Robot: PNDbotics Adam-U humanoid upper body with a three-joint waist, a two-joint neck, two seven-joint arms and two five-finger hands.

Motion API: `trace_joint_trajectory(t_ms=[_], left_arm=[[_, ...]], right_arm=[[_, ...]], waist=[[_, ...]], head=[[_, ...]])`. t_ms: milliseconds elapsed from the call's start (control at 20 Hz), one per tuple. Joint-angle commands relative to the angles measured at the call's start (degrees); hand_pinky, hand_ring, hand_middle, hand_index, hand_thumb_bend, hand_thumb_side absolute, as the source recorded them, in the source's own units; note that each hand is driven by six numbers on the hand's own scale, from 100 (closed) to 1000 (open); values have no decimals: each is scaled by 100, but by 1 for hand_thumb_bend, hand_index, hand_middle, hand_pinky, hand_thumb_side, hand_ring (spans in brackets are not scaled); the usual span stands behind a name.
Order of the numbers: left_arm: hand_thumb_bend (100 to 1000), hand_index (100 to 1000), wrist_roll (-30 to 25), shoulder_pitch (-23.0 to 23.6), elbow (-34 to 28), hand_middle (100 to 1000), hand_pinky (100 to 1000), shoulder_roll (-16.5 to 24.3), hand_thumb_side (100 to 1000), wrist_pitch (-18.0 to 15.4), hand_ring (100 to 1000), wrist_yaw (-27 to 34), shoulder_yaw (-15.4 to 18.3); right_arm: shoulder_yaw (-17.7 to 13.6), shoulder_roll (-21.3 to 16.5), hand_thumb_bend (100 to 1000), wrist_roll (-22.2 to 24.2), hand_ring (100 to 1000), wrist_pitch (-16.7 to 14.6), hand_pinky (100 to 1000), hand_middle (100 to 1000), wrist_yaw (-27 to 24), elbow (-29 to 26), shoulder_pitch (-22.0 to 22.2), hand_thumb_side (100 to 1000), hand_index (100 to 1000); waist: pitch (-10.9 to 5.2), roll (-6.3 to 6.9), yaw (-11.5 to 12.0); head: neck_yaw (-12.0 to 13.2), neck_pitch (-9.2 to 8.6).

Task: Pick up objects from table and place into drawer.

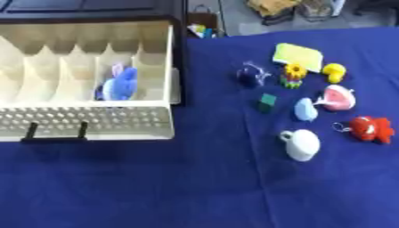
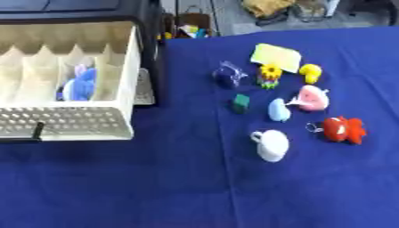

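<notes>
An open cream drawer (image 1: 156,49) with slanted dividers sits at the left, a black handle (image 1: 54,133) on its perforated front. A blue plush toy (image 1: 121,83) lies in its second compartment from the right. On the blue cloth to the right lie a white cup (image 1: 302,144), a light blue oval piece (image 1: 305,109), a small green block (image 1: 267,102), a dark blue clear-wrapped thing (image 1: 252,75), a sunflower toy (image 1: 294,75), a yellow-green pad (image 1: 299,56), a yellow duck (image 1: 334,72), a pink-and-white toy (image 1: 339,98) and a red toy (image 1: 371,128). Neither hand shows.
A blue cloth (image 1: 195,187) covers the table, with bare cloth across the whole front. A dark cabinet (image 1: 86,9) stands behind the drawer. Beyond the far table edge are bags and small colourful items (image 1: 201,30) on the floor.
</notes>
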Motion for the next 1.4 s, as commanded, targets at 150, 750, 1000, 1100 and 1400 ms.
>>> trace_joint_trajectory(t_ms=[150, 750, 1000, 1100, 1400], left_arm=[[220, 818, 11, 3, -73, 638, 519, 171, 1000, 18, 602, 1, 7], [217, 817, -10, 1, -73, 639, 517, 132, 1000, 32, 602, -31, -13], [216, 817, -10, -1, -73, 639, 517, 109, 1000, 22, 602, -47, -14], [215, 817, -8, -8, -73, 639, 517, 102, 1000, 25, 602, -53, -13], [214, 817, 0, -28, -73, 639, 517, 89, 1000, 38, 602, -65, -8]], right_arm=[[74, 8, 425, 373, 975, -245, 839, 962, 266, 466, -320, 886, 1000], [170, 417, 485, 841, 971, -880, 834, 955, 1388, 2071, -701, 727, 985], [101, 415, 506, 726, 973, -1051, 836, 956, 1705, 2512, -617, 696, 984], [63, 365, 520, 697, 974, -1081, 838, 956, 1792, 2605, -542, 673, 986], [-77, 91, 552, 715, 977, -1082, 839, 953, 1793, 2620, -175, 626, 989]], waist=[[-138, 0, -16], [-77, 30, -17], [-50, 50, 3], [-39, 51, 4], [-10, 45, 15]], head=[[-97, -37], [-115, -117], [-90, -195], [-82, -232], [-73, -309]])
